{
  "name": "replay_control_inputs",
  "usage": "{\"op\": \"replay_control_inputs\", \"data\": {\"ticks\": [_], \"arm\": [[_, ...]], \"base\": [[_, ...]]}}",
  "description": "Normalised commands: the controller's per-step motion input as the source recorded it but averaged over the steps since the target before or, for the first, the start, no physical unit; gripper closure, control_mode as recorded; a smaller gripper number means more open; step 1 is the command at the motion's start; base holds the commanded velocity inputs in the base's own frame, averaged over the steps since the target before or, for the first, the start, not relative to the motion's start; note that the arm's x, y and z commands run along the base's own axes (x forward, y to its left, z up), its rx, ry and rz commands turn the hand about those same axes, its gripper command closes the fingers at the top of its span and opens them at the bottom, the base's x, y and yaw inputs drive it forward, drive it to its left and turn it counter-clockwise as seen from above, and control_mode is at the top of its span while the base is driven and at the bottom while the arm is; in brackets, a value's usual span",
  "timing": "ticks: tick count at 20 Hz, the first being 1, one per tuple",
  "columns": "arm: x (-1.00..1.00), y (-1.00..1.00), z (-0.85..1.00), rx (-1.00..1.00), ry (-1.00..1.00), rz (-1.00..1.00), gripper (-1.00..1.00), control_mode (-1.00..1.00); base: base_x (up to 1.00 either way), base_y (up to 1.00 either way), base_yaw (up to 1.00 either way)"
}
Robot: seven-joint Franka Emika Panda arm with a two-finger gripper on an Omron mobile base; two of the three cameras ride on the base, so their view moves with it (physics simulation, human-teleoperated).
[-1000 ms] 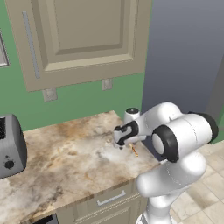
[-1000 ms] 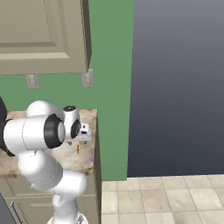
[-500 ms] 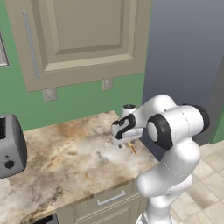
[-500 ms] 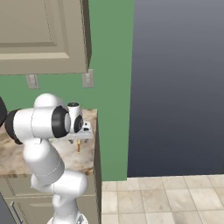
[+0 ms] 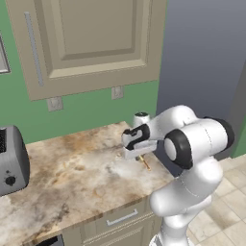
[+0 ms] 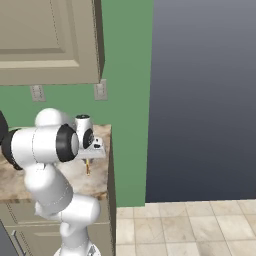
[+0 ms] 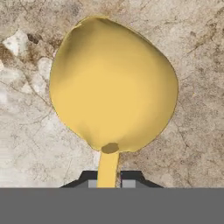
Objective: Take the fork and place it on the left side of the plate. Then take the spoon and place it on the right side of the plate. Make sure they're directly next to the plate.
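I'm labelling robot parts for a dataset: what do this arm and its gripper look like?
The arm is glossy white, built of rounded, bulbous links with black rings at the joints and a black disc on the elbow. The gripper ends in two small dark fingertips with pale grey pads. No cables or markings show.

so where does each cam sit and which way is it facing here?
Left base view: behind the arm to its left, facing the marble counter, wall cabinet and toaster; arm rises lower right.
Right base view: behind to its right, facing the counter's end and green wall; arm lower left.
Hand view: on the hand, looking down at the spoon; pincer tips straddle its handle.
Both base views share the arm and the spoon's orange handle.
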Motion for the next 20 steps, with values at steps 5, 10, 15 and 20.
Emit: {"op": "replay_control_inputs", "data": {"ticks": [5,10,15,20], "arm": [[-0.62,-0.15,0.84,0.04,0.00,0.09,1.00,-1.00],[-0.50,-0.03,0.87,0.02,0.01,0.10,1.00,-1.00],[-0.57,-0.02,0.51,0.01,0.00,0.07,1.00,-1.00],[-0.08,-0.01,0.03,0.00,0.00,0.00,1.00,-1.00]], "base": [[0.00,0.00,0.00],[0.00,0.00,0.00],[0.00,0.00,0.00],[0.00,0.00,0.00]]}}
